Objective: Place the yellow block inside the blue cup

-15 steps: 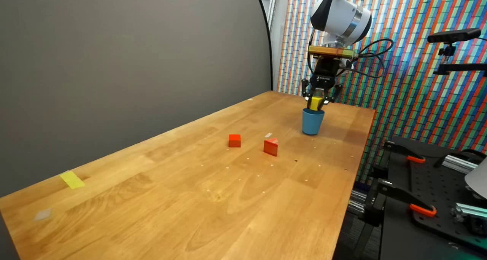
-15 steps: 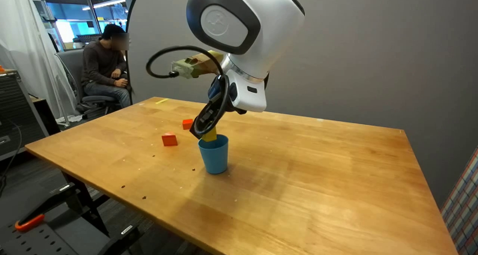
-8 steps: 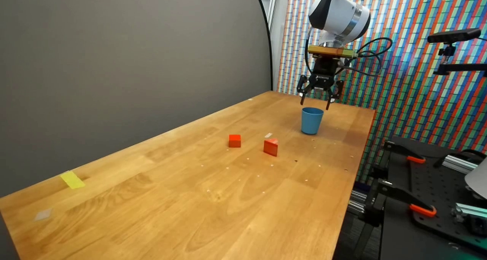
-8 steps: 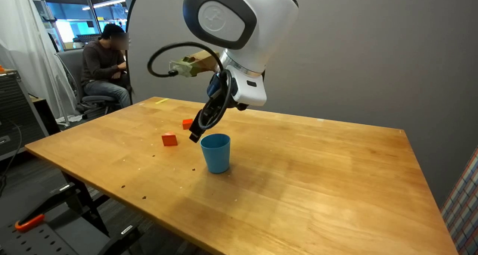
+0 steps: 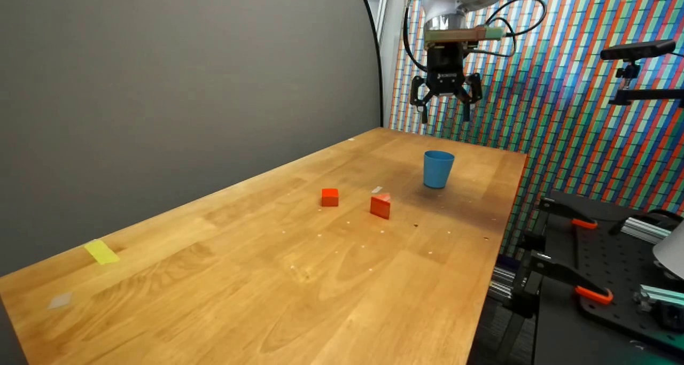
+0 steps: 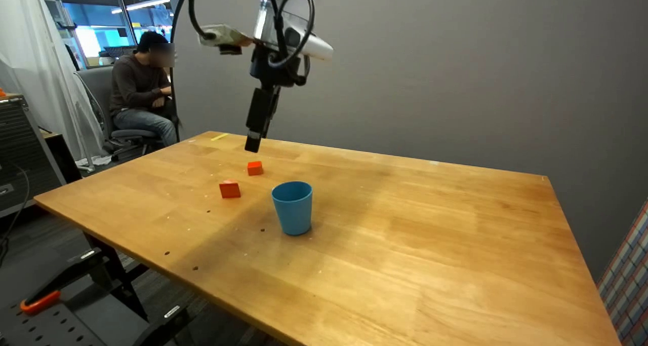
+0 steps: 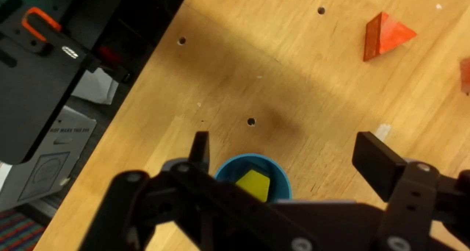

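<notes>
In an exterior view, a flat yellow scrap (image 5: pixel 101 251) lies well to the left of the blue cup (image 5: pixel 438 171). Next, also left of the cup, there is a red block (image 5: pixel 329 197), and then, nearer to the cup, a triangular red block (image 5: pixel 380 208). The cup stands upright on the table (image 5: pixel 320 301), and the wrist view shows the yellow block (image 7: pixel 256 185) inside it. The gripper (image 5: pixel 445 117) hangs higher than the cup, apart from it, and its jaws are wide.
</notes>
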